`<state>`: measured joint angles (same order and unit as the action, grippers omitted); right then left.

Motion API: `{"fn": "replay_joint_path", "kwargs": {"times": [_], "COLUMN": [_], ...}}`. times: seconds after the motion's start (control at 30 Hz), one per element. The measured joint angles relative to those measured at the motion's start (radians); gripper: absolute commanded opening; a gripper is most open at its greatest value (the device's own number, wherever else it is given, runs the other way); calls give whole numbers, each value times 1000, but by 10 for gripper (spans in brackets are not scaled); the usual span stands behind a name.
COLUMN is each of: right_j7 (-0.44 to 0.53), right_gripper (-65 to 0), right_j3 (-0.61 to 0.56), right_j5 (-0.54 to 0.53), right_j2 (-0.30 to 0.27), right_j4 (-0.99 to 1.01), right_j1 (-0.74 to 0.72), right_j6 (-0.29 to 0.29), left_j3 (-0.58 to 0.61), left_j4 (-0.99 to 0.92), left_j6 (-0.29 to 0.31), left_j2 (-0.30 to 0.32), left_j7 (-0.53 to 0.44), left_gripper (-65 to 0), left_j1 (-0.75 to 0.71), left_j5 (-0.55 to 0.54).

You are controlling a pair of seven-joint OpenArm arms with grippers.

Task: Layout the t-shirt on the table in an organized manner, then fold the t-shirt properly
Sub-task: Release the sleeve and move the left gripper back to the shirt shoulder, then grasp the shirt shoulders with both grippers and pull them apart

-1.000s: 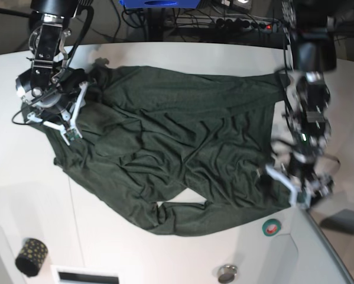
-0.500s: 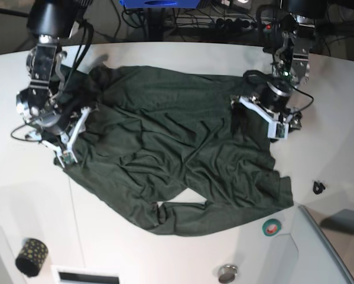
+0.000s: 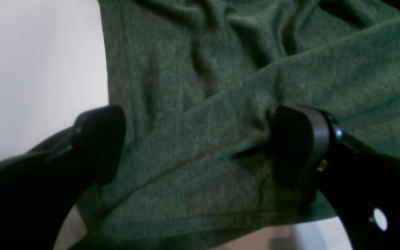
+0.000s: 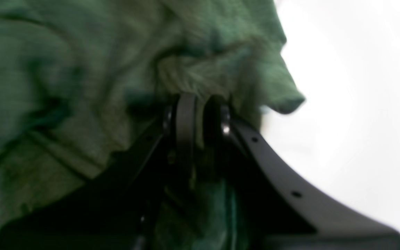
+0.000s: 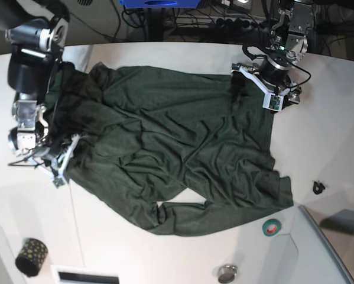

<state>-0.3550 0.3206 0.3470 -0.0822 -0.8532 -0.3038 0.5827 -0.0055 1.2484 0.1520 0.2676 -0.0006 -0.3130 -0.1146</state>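
Note:
The dark green t-shirt lies spread and wrinkled across the white table. My left gripper is at the shirt's upper right edge. In the left wrist view it stands open astride a folded edge of the t-shirt, its right finger pressing into the cloth, with bare table beside it. My right gripper is at the shirt's left edge. Seen blurred in the right wrist view, it is shut on a bunched fold of t-shirt next to bare table.
A green tape roll sits just below the shirt's lower right corner. A patterned black roll stands at the front left, a round metal piece at the front, a small black object at the right. Cables run behind the table.
My left arm swung from the shirt's lower right corner up to its upper right edge. My right gripper slid down the shirt's left edge and closed on the cloth.

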Motion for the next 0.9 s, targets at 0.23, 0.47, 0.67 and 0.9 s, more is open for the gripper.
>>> {"fn": "replay_joint_path", "kwargs": {"times": [0.23, 0.47, 0.67, 0.9], "right_j7": [185, 216, 156, -180], "right_gripper": [-566, -566, -566, -566], "right_j3": [0, 0, -1, 4], "right_j5": [-5, 6, 12, 17], "right_j2": [-105, -110, -16, 83], "right_j4": [240, 275, -96, -632], "right_j1": [-88, -103, 71, 304], "right_j6": [-252, -356, -201, -141], "left_j3": [-2, -5, -40, -138], "left_j4": [-74, -39, 71, 204], "left_j6": [11, 3, -2, -6], "left_j2": [1, -2, -14, -55], "left_j7": [-74, -43, 49, 188], "left_gripper": [0, 0, 0, 0], "left_j1": [0, -13, -37, 14], "left_j5": [-40, -39, 8, 4]}}
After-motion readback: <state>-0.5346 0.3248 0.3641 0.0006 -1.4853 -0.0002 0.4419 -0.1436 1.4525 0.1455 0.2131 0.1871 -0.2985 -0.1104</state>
